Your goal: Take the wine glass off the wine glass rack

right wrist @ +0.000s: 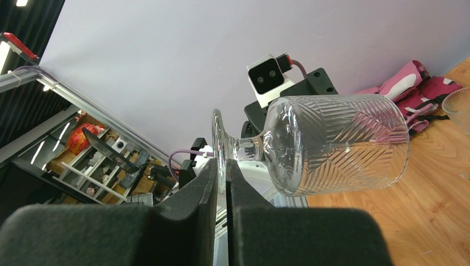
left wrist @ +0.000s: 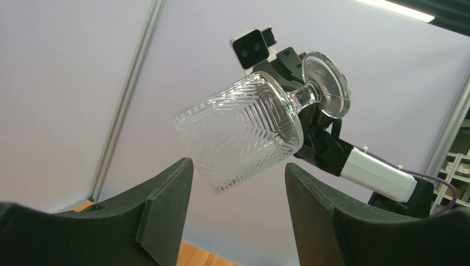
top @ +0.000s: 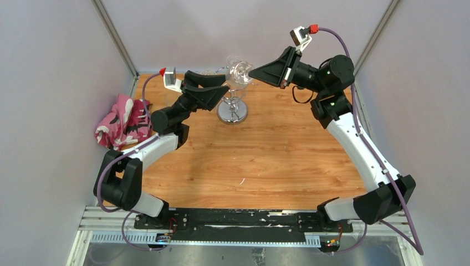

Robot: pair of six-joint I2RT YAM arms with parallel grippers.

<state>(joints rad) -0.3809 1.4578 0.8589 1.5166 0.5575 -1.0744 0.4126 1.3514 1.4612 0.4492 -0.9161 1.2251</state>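
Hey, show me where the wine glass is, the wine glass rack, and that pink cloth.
wine glass [right wrist: 338, 144], right wrist view, on the ribbed bowl.
wine glass rack [top: 232, 112], top external view, on its round disc base.
pink cloth [top: 123, 122], top external view, on its middle.

You get only part of wine glass rack [top: 232, 112]: top partly behind wine glass. Lower rim of wine glass [right wrist: 332, 144] foot hidden between right gripper [right wrist: 220, 169] fingers. Second glass [right wrist: 459, 108], far right of those fingers, cut by frame edge. Finger bases cropped at bottom of both wrist views.
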